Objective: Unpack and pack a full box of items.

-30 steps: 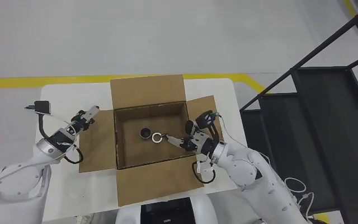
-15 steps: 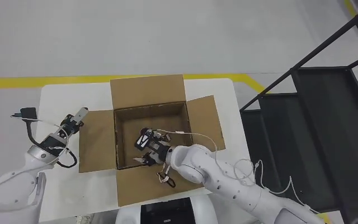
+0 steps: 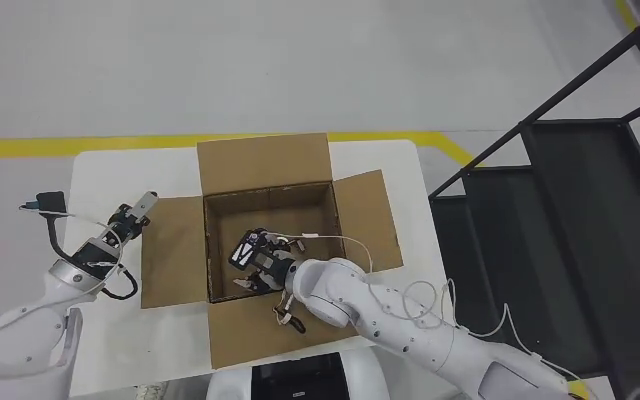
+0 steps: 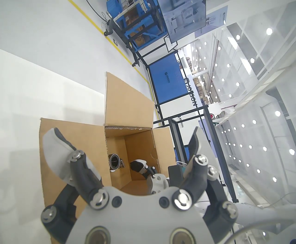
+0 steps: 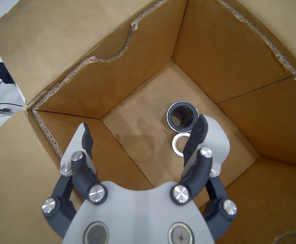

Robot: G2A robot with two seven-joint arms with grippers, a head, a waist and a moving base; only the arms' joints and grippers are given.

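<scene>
Box opened at frame centre.
Right gripper is held wide above bearing and washer; left gripper also wide.

We see a white worktop on a pale grey floor, with a yellow line painted on the floor along the worktop's far edge. Black metal stairs stand near the worktop, on the robot's right. Farther off in the hall are a blue panel, a blue rack and a large screen, under rows of ceiling lights.
</scene>
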